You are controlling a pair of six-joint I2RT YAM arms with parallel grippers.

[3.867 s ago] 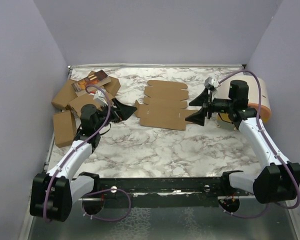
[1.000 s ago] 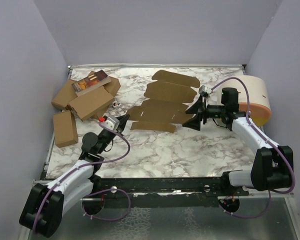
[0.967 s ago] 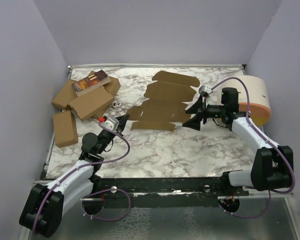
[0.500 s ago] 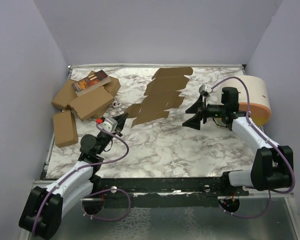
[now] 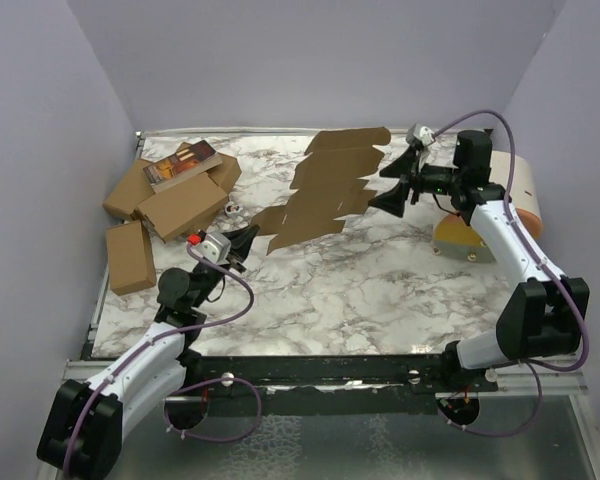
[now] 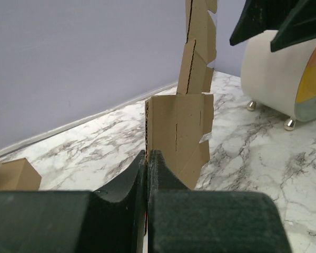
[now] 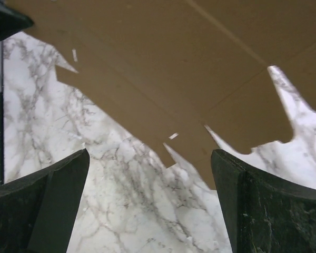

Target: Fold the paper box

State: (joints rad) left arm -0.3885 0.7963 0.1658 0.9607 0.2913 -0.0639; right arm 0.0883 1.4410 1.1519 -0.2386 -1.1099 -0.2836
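Alignment first: my left gripper (image 5: 245, 240) clamps the tilted die-cut paper box (image 5: 325, 190) by its edge, so my wide-open right gripper (image 5: 388, 188) should meet one flap squarely.

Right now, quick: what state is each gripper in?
Left gripper: shut on an edge of the flat brown die-cut cardboard sheet.
Right gripper: open, holding nothing.

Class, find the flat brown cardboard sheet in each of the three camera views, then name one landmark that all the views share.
Top external: the paper box slants up at centre-back, its near-left corner pinched in the left claw.
Left wrist: the paper box stands edge-on at centre, above the shut left claw.
Right wrist: the paper box fills the upper part.
Shared landmark: the marble table.
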